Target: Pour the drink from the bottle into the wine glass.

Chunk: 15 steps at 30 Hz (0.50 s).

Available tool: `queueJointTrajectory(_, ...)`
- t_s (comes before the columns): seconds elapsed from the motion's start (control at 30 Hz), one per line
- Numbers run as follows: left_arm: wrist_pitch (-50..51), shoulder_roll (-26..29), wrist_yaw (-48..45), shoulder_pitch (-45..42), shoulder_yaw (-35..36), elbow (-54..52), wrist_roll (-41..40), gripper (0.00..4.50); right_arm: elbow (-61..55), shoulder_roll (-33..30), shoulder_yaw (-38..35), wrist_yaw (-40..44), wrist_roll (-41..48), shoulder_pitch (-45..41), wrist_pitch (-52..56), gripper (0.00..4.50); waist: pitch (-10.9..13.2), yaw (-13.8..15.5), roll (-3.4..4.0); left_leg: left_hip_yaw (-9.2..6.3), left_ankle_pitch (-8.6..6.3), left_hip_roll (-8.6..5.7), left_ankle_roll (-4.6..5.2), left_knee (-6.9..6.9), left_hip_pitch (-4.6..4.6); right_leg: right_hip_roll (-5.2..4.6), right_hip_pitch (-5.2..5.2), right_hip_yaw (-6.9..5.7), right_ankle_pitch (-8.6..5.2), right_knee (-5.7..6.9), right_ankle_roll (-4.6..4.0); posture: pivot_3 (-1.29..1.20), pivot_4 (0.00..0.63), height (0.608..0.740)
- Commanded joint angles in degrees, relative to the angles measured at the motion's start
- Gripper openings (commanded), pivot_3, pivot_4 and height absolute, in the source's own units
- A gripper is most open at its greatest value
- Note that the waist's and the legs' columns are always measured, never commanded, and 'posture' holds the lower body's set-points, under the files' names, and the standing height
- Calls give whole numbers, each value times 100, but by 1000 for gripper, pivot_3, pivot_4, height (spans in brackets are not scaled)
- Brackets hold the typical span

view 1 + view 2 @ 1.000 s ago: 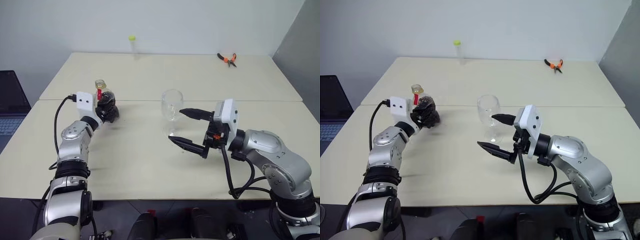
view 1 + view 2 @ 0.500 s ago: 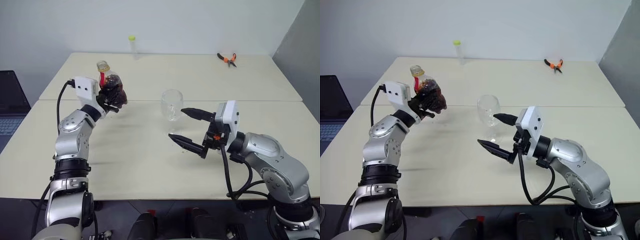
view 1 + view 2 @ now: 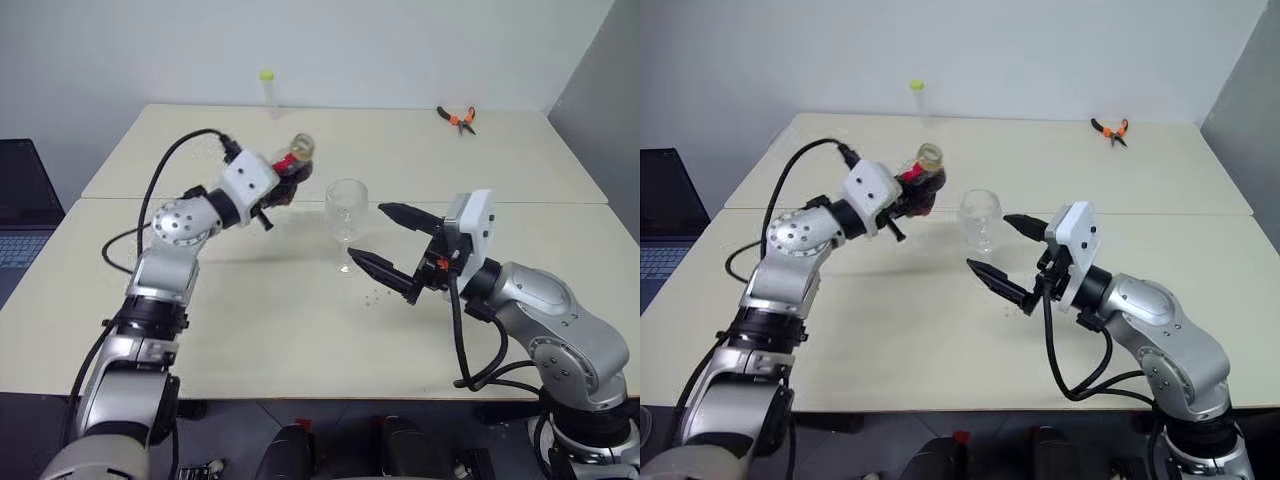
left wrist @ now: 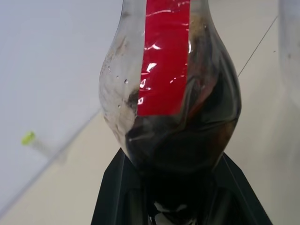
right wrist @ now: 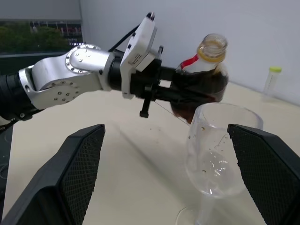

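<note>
You see one bottle (image 3: 291, 165) gripped tight by your left gripper (image 3: 272, 190), tilted beside one wine glass (image 3: 346, 207); your right gripper (image 3: 390, 245) is wide open, empty.

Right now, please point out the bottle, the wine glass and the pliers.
bottle (image 5: 199, 86): right wrist view, on its dark lower body.
wine glass (image 3: 346, 208): left eye view, on the bowl.
pliers (image 3: 455, 117): left eye view, on the orange handles.

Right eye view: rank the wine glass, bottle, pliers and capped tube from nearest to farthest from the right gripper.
From the right gripper:
1. Wine glass, just beyond the fingertips.
2. Bottle, held further left.
3. Pliers, far right edge, and capped tube, far left edge: too close to call.
</note>
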Motion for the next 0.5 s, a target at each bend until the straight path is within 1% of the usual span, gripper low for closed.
queueJointTrajectory(0.03,-618,43,105,-439,-111,294,346,792,-59,56,44,-174,-169,-50,-71,4500,0,-2,0,0,0,0,0,0,0,1,0,0,0,0,0,0,150,740)
queueJointTrajectory(0.2,-1262,42,435,-766,-207,892,761,791,-2,190,154,-307,-366,-56,-152,4500,0,-27,1,0,-1,5,1,-3,0,10,-5,2,0,4,0,0,150,740)
queueJointTrajectory(0.5,-2458,171,1379,-859,-339,1437,1667,765,140,428,247,-502,-709,-105,-227,4500,0,-12,0,0,-1,3,1,0,-3,8,-7,3,0,5,0,0,150,740)
